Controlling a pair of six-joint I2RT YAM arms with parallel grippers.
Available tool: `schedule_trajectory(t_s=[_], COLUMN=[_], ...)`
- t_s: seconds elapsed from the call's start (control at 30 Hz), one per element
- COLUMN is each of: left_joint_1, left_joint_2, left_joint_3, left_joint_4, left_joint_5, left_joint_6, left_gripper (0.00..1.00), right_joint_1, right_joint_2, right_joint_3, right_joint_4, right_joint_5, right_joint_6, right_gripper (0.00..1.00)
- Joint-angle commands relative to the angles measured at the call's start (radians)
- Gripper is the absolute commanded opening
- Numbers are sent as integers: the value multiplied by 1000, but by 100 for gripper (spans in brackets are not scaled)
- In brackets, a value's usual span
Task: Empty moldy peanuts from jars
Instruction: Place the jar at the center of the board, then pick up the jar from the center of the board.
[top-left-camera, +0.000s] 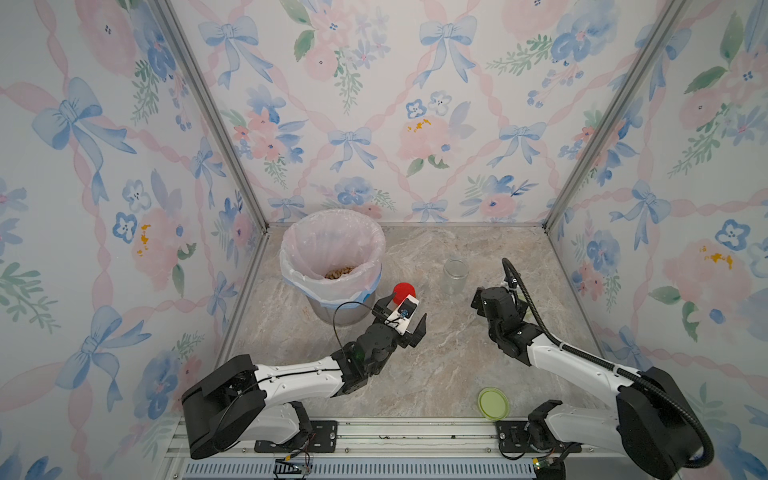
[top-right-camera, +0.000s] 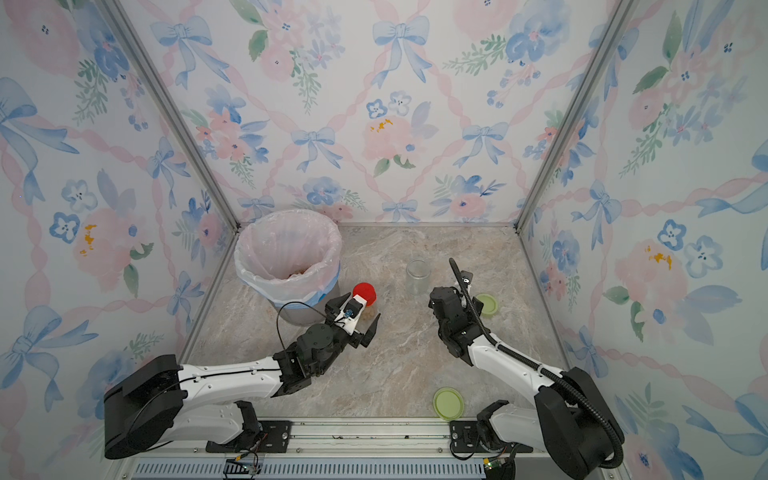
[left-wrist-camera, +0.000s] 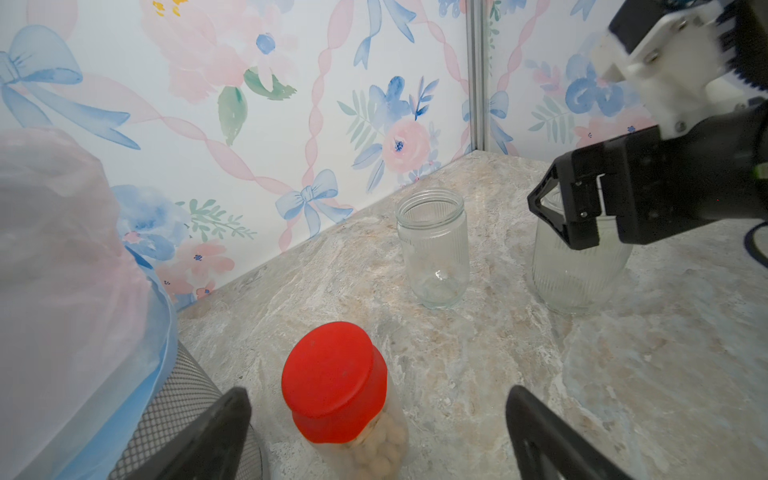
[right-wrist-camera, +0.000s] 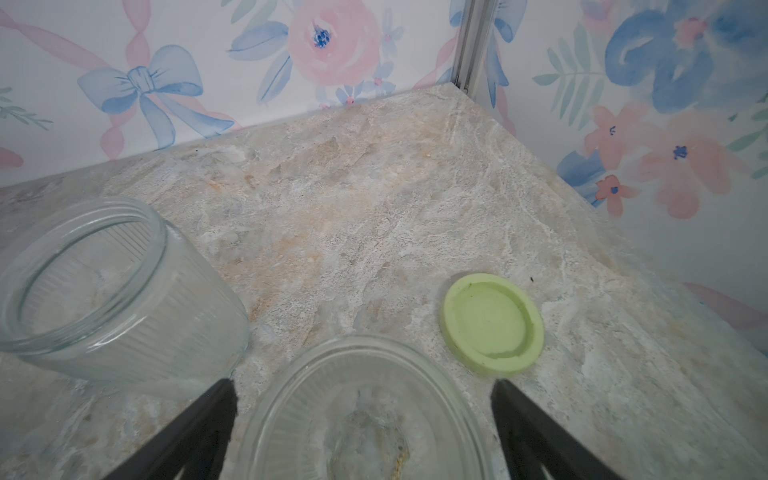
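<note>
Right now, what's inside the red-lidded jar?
Tan peanuts fill the clear body of the red-lidded jar below its neck. The red lid sits on top and covers the rest, so how high they reach is hidden.

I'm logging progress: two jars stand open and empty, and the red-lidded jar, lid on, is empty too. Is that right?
Not quite. The red-lidded jar is not empty: the left wrist view shows peanuts inside it through its clear wall. Its lid is on, and the two open jars are empty.
</note>
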Motion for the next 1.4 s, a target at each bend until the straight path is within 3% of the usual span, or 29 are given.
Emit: schedule_trajectory(t_s=[0.0,0.27,0.37,0.5,0.73,1.13,1.37], left_joint_1=[7,20,22,24,61,84,101], left_joint_2=[-37,-145,-178,-249,-364,-501,-530], left_joint_3=[-19,-34,-20,-24,-57,-175,-219], left_joint_4=[14,-69,-153,-239,-384,-385,-358], left_joint_5=[-32,67,110,165,277,158,174], left_joint_6=[-14,-13,-7,-9,-85,-234,-268], left_gripper=[98,98,98,98,98,98,98], right_joint_1=[34,74,81,103,162,241,260], right_joint_2=[-54,-135,-105,34,273,495,546], right_joint_3=[42,100,202,434,662,778,786], right_joint_4=[-66,-100,-168,-366,-505,-514,-496], right_joint_5=[59,55,-99,-391,-656,-739,-734], right_joint_6=[-28,-102,-160,-205,-247,-272,-264], right_gripper=[98,98,97,98,99,98,98])
